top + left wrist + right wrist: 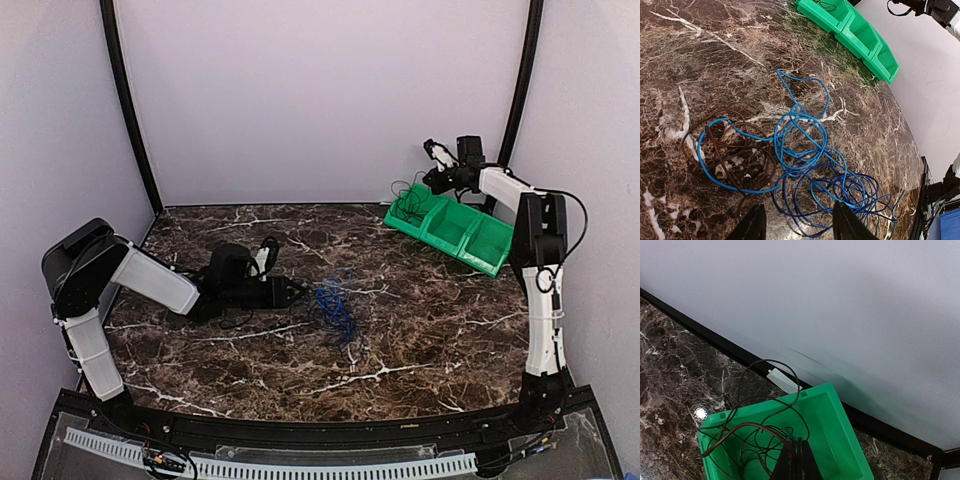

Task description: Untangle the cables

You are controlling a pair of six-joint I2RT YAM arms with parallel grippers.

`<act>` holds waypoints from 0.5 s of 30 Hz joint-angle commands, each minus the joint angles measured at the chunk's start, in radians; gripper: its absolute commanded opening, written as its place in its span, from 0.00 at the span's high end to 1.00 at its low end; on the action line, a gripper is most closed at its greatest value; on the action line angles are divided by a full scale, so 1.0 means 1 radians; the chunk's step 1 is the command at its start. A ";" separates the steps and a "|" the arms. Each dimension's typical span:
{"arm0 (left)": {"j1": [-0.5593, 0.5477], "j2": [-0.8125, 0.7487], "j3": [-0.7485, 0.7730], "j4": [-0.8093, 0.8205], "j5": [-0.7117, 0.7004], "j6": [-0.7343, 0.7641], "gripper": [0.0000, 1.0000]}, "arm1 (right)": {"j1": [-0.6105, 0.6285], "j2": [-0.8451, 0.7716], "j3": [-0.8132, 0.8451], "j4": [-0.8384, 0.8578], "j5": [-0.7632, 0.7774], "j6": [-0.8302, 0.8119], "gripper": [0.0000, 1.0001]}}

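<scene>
While the left gripper (800,227) holds its fingers (752,225) apart with nothing between them, low over the marble table (715,50) at the near edge of the blue cables (807,165), many loops lie crossed just before it. If it closes there, I think it may catch several strands together, drag the whole clump with the brown cable (715,145) beside it, and pull the knots tighter. The right gripper (797,460) is closed on a thin dark cable (755,432) above the green bin (837,435). Its loops reach past the rim, so they may fall outside when released.
</scene>
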 commanded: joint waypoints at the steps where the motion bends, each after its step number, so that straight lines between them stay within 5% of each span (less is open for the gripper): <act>1: 0.001 -0.024 -0.012 0.004 0.005 -0.003 0.52 | 0.030 0.079 0.072 -0.083 0.124 -0.076 1.00; 15: 0.001 -0.015 -0.012 0.009 0.020 -0.009 0.52 | 0.087 0.113 0.056 -0.191 0.198 -0.180 0.96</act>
